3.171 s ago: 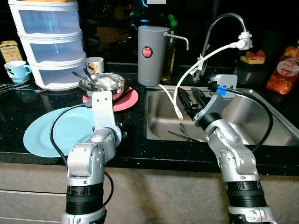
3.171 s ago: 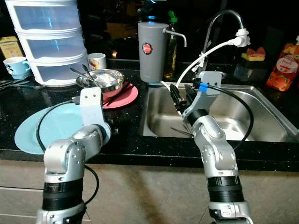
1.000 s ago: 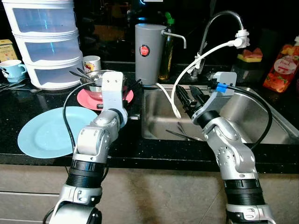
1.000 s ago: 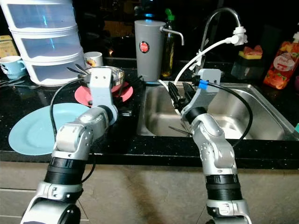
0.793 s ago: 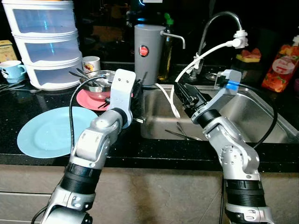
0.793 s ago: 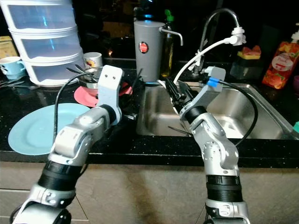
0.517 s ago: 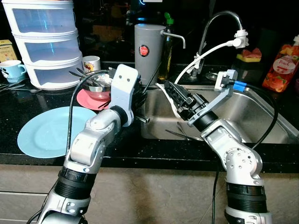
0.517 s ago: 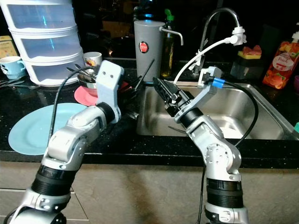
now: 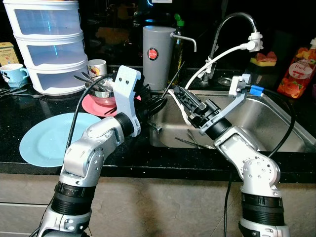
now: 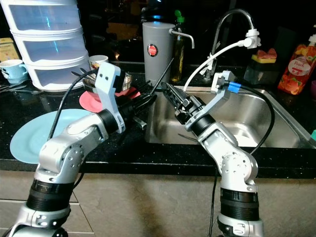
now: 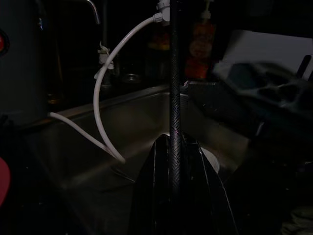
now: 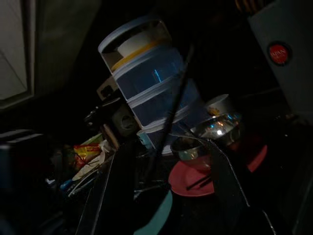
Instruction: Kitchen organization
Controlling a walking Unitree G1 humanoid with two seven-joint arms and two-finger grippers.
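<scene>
My left gripper (image 9: 157, 103) is shut on a thin black chopstick (image 9: 173, 80), held over the counter edge beside the sink (image 9: 276, 123). The stick slants up toward the grey dispenser (image 9: 155, 49). In the left wrist view the chopstick (image 11: 174, 88) rises straight out of the closed fingers (image 11: 161, 196). My right gripper (image 9: 177, 94) hangs over the sink's left side, open and pointing at the left gripper. In the right wrist view the chopstick (image 12: 172, 115) stands between its spread fingers (image 12: 111, 196), not touching them. More black chopsticks lie on the pink plate (image 9: 98, 106) under a steel bowl (image 9: 101, 89).
A light blue plate (image 9: 44, 140) lies on the black counter at the left. White stacked drawers (image 9: 47, 44) and two mugs stand behind it. A faucet (image 9: 237, 22) with a white hose (image 9: 207, 69) arches over the sink, where utensils (image 9: 197, 143) lie.
The left arm swung from the pink plate toward the sink, carrying the chopstick. The right gripper turned left to face it and has barely moved in the last half second.
</scene>
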